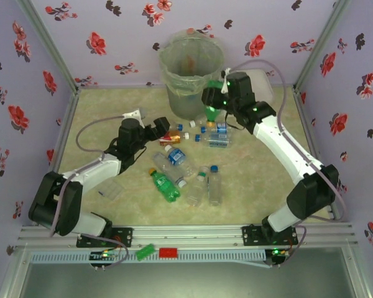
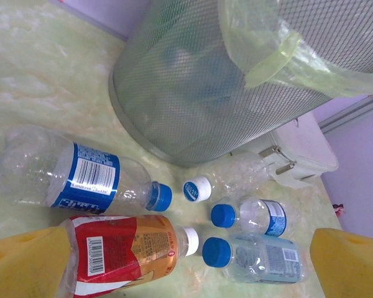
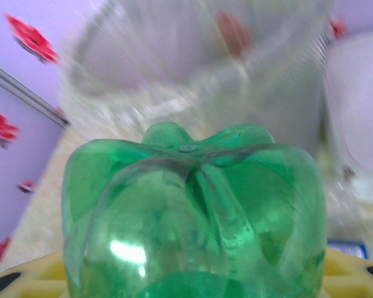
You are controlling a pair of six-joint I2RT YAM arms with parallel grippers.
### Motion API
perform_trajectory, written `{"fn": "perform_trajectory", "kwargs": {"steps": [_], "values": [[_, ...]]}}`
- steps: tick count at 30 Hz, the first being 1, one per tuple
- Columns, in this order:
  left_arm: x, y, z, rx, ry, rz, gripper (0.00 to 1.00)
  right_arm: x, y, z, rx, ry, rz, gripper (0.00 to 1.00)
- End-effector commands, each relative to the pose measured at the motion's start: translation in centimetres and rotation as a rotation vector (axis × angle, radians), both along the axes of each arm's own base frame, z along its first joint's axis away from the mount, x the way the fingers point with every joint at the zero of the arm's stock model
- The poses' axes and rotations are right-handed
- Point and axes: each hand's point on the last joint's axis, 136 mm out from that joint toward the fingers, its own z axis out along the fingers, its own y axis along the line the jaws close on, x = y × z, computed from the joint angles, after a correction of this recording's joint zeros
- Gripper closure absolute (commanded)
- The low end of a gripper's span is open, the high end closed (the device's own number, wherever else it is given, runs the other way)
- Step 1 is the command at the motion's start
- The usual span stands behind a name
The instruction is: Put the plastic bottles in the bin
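My right gripper [image 1: 212, 105] clenches one green bottle [image 3: 193, 217] beside the one bin [image 1: 185, 96]; my left gripper [image 2: 188, 266] gapes over five bottles [image 2: 87, 177].

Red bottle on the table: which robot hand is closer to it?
Left. The left gripper hangs open right at the red bottle; the right gripper is off by the bin, holding a green bottle.

No words were legible. Beside the bin [image 2: 236, 93], a blue-labelled bottle [image 2: 87, 180] bore a barcode with unreadable digits. The red-labelled bottle [image 2: 121, 254] showed another barcode, and a white cap [image 2: 197, 189] carried blurred blue print.
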Motion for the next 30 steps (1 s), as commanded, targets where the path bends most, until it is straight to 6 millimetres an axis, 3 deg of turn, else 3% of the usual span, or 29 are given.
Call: {"fn": "perform_trajectory", "kwargs": {"steps": [1,9,16,22,30], "values": [[-0.3,1.0,0.1,0.033,-0.011,0.019,0.00,2.1,1.8,5.5,0.103,-0.163,0.052,0.57],[-1.0,1.3,-0.3,0.032,0.010,0.021,0.00,6.8,4.0,12.3,0.178,-0.337,0.066,0.57],[-1.9,1.5,-0.9,0.009,0.035,0.022,0.00,10.9,5.0,15.3,0.120,-0.504,0.045,0.57],[-2.8,1.8,-1.2,-0.005,0.045,0.024,0.00,13.8,5.5,14.4,0.073,-0.597,0.009,0.57],[-3.9,1.3,-1.0,-0.006,0.048,0.004,0.01,17.6,6.8,9.0,0.025,-0.593,-0.019,0.56]]}}
